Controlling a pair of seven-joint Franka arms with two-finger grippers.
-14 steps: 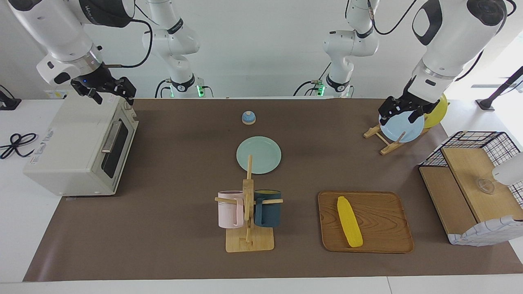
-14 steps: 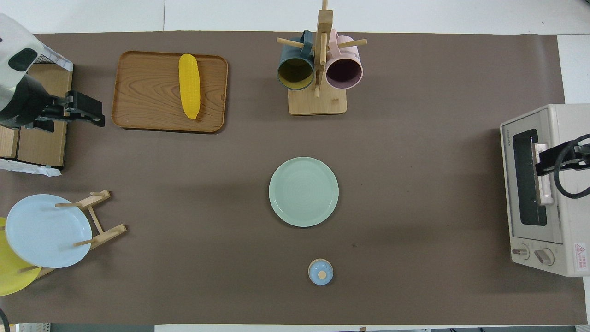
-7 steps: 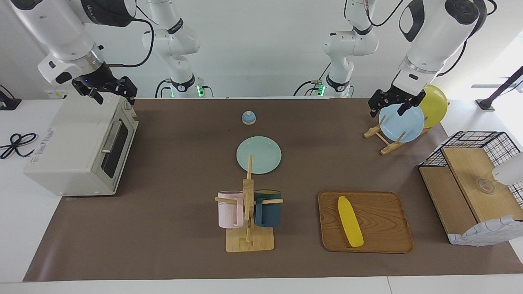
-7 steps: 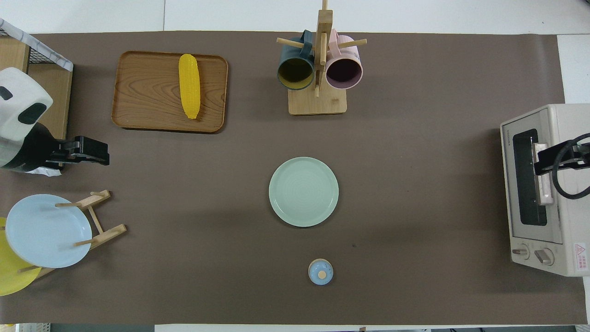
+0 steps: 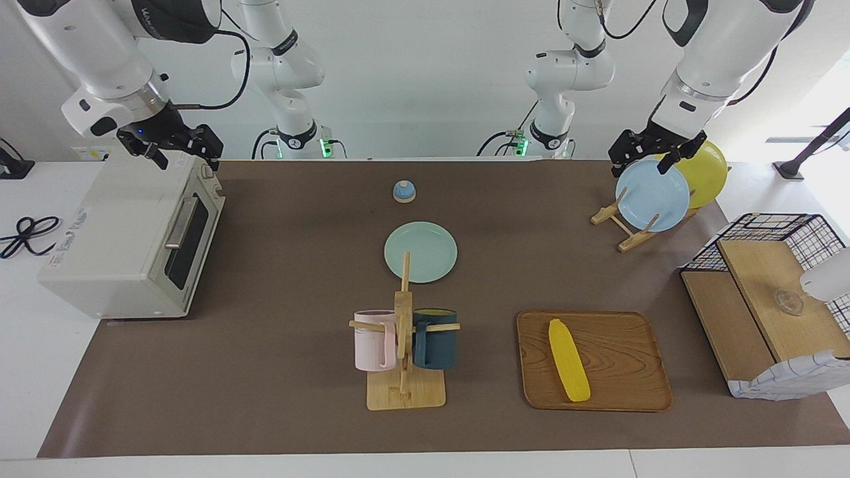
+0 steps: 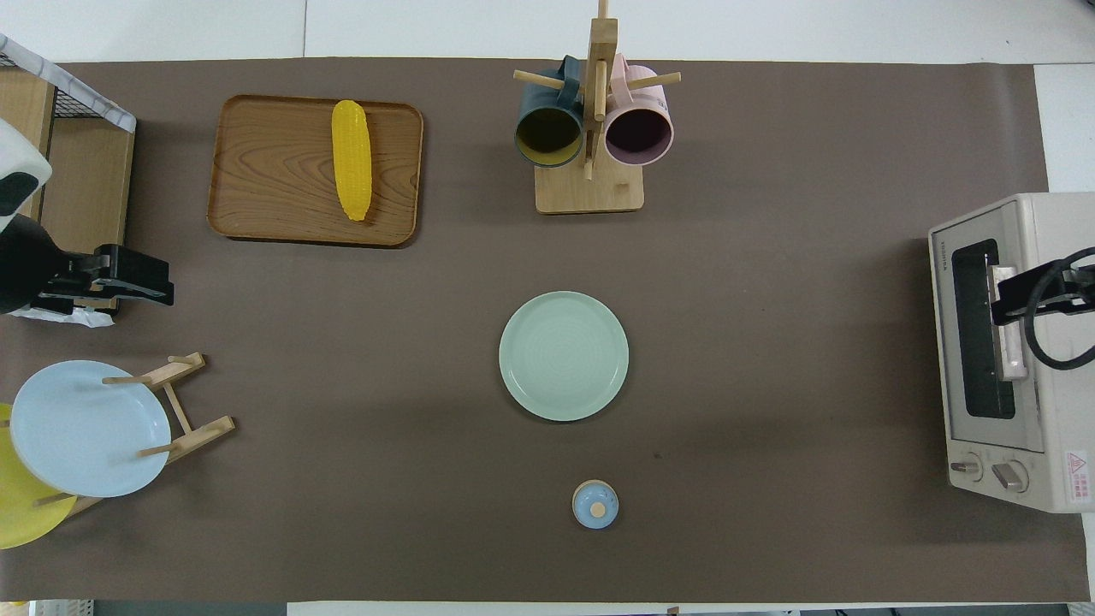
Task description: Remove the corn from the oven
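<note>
Over the top edge of the boxy cream-white toaster oven [image 5: 126,236] hangs the right tool [image 5: 178,151], jaws apart and empty, just above the closed dark glass door with its metal bar handle [image 5: 179,222]; it reads as parked clear so the door can shut. The left tool [image 5: 654,151] is up in the air, off to the wooden tray's side of the pale blue round plate [image 5: 652,199] that leans in a small wooden plate rack [image 5: 621,229], jaws apart, nothing between them, not touching the plate as far as the facing view shows. A round yellow plate [image 5: 705,174] stands in the same rack, nearer the robots. The slim bright yellow corn cob [image 5: 568,360] is not in the oven: it lies flat, crosswise, on the rounded wooden tray [image 5: 624,372], toward the left arm's end of the surface and farther from the robots than the plate rack. Judgement: the corn is already out and set down, both tools let go, task looks essentially done. Elsewhere a mint green round plate [image 5: 420,251] sits mid-surface, with a small blue bell-shaped knob [image 5: 404,191] nearer the robots. A wooden mug tree [image 5: 404,345] with a pink mug [image 5: 373,340] and a dark blue mug [image 5: 435,338] stands farther from the robots. The black wire basket with wooden boards [image 5: 770,305] is at the left arm's end.
</note>
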